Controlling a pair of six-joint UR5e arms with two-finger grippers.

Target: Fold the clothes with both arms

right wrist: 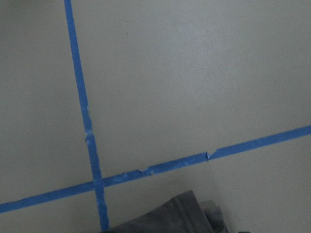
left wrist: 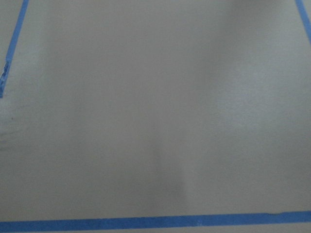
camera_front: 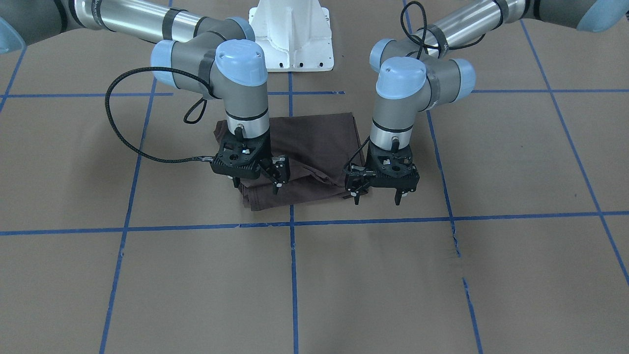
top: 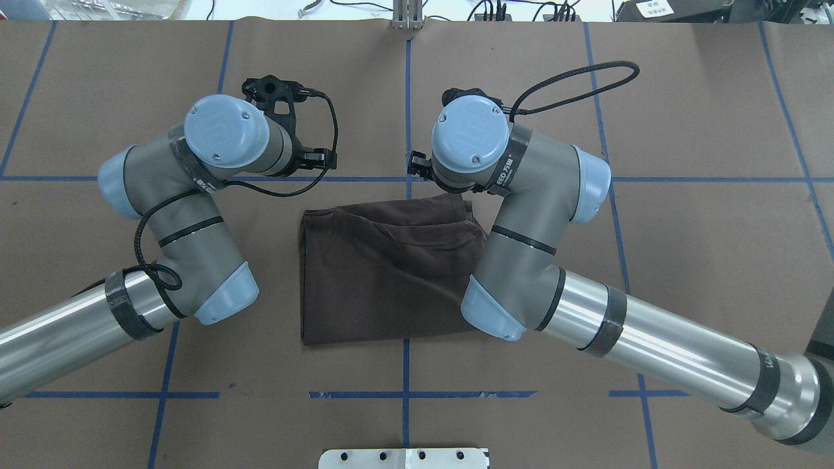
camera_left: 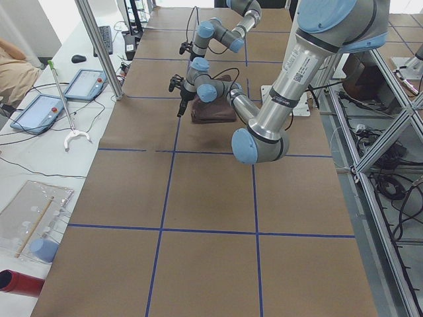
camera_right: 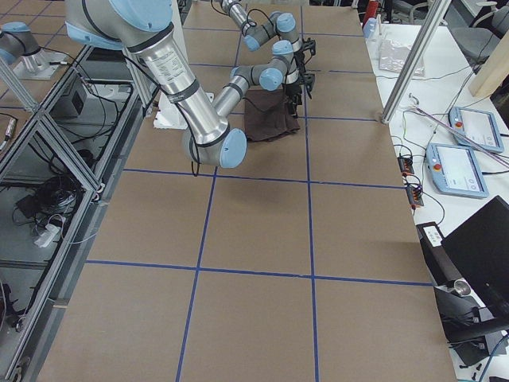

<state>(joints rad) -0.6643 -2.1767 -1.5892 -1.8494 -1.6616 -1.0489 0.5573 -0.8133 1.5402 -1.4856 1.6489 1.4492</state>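
The dark brown T-shirt [camera_front: 314, 147] lies folded into a rough rectangle on the brown table cover, also seen in the overhead view [top: 384, 280]. My right gripper [camera_front: 256, 186] hangs open and empty just above the shirt's far corner, on the robot's right. My left gripper [camera_front: 377, 199] is open and empty beside the shirt's other far corner, over the bare cover. The right wrist view shows only a corner of the shirt [right wrist: 184, 218] by a blue tape cross. The left wrist view shows only the cover and tape. Collar, lettering and tags are hidden.
The white pedestal base [camera_front: 291, 34] stands at the robot's side of the table. Blue tape lines [camera_front: 292, 275] grid the brown cover. Beyond the table's far edge lie tablets [camera_left: 39, 112] and cables on a white bench.
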